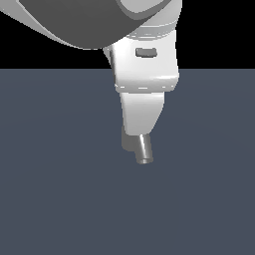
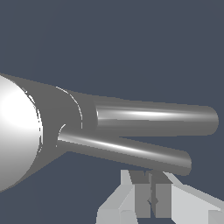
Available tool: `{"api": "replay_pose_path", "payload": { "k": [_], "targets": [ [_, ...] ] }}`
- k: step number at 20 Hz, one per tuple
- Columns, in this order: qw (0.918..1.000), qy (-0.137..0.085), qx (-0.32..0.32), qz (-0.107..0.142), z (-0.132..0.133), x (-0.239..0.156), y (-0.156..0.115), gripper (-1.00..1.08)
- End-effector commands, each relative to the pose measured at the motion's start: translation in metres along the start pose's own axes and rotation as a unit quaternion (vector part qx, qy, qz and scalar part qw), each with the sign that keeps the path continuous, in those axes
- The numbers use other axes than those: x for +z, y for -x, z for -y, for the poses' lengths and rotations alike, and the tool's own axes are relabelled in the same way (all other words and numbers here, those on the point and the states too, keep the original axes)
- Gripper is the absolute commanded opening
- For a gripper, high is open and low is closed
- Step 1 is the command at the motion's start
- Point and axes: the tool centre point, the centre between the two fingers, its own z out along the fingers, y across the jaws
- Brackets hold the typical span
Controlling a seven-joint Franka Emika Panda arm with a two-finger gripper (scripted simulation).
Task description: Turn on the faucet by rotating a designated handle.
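Handle [image 2: 127, 151] just beside nearly closed gripper [image 2: 151, 199]

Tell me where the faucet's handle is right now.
In the wrist view, the handle is the thinner rod jutting from the faucet beside the thicker spout, just beyond the claw.

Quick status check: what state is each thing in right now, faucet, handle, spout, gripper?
Faucet: seen from above its round cap, mostly hidden behind the arm in the exterior view.
Handle: thin rod sticking sideways from the cap, not gripped.
Spout: thicker tube beside the handle, untouched.
Gripper: fingers together, shut on nothing, close by the handle's tip.
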Motion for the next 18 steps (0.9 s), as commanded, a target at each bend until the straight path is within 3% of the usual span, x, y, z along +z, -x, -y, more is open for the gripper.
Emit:
{"api": "replay_pose_path", "payload": {
  "k": [1,18],
  "targets": [
    [1.0,0.001,0.007,-0.005,-0.002,0.0,-0.013,-1.0],
    [0.9999,0.003,0.01,-0.007,-0.01,0.0,-0.055,-1.0]
  ]
}}
